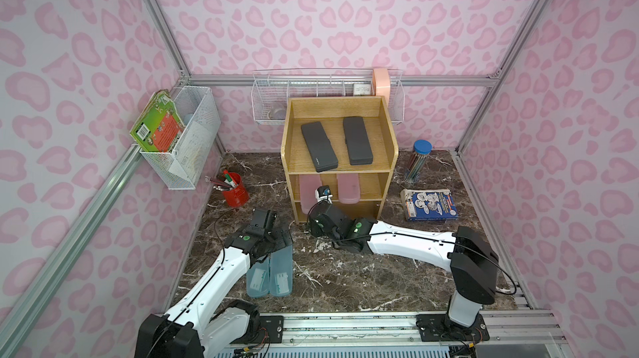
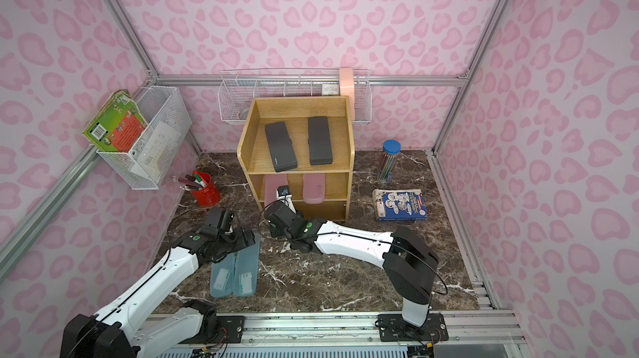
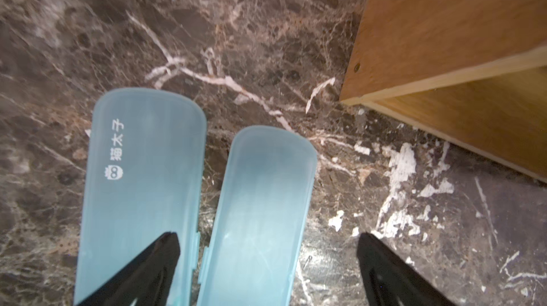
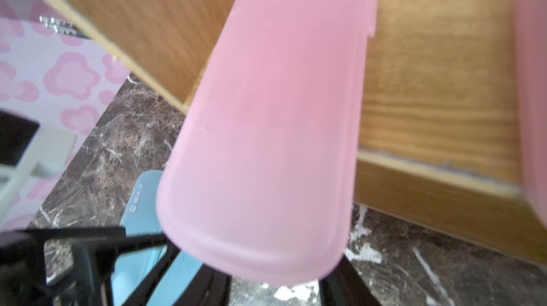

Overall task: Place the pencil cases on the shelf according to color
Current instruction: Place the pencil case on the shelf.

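The shelf (image 1: 340,171) stands at the back of the desk (image 1: 363,276). Two black cases (image 1: 318,147) (image 1: 357,140) lie side by side on its top tier, and two pink cases are on the middle tier. The right jaws are closed on the near end of the left pink case (image 4: 266,112), which juts past the tier's front edge, out over the desk. The right pink case (image 1: 348,188) lies apart from it, its end just past that edge.

Two blue cases lie side by side on the desk, in front of the shelf and to its left. The left jaws stand wide open and hold nothing. The right blue case (image 3: 260,201) lies between the fingers (image 3: 157,260), and one finger is over the left blue case (image 3: 142,186). Whether they touch, I cannot tell.
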`<state>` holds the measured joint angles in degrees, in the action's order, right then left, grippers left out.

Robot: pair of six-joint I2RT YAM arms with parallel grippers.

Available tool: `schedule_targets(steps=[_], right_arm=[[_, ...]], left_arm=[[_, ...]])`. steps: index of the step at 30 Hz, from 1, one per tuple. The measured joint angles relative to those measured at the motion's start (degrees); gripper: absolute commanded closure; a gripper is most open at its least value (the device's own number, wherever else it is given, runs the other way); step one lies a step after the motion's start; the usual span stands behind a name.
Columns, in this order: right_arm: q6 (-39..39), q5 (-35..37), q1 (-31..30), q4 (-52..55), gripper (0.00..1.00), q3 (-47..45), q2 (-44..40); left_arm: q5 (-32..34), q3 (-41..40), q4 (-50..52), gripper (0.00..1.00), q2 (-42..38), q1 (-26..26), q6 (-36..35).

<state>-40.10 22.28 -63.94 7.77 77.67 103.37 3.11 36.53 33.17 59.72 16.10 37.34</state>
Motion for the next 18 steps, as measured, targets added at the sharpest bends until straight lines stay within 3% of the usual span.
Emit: schedule_targets(steps=[8,18], right_arm=[[3.28,-3.13,0.33,-1.75,0.41,4.39,0.15],[-0.55,0.04,-8.81,-1.42,0.22,-12.35,-10.54]], left_arm=[[-1.49,-1.97,1.18,0.01,-0.17,3.63,0.79],[0.42,-5.66,2.86,0.01,2.23,9.88,4.90]])
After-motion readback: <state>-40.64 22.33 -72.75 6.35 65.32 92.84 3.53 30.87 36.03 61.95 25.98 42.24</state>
